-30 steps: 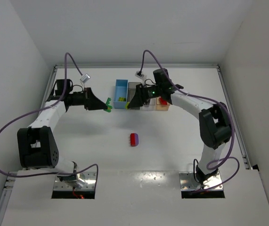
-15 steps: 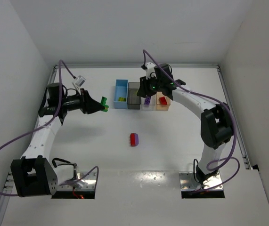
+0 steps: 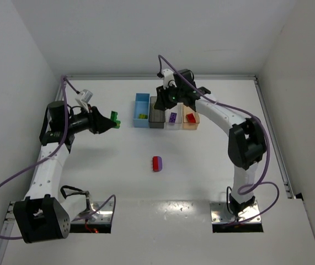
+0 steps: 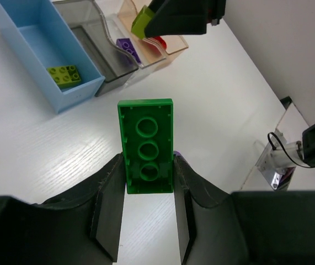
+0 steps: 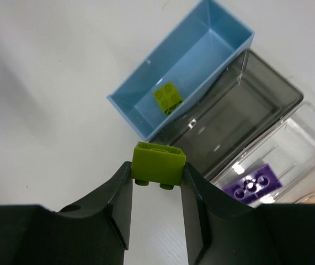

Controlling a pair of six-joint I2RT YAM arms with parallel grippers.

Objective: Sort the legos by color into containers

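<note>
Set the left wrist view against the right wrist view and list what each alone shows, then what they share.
Left wrist only: the dark green brick clamped in the left fingers, and the red brick in the pale orange bin. Right wrist only: no other object. Both: the blue bin with its yellow-green brick, the smoky grey bin, the purple brick in the clear bin, and the right fingers gripping a second yellow-green brick.
</note>
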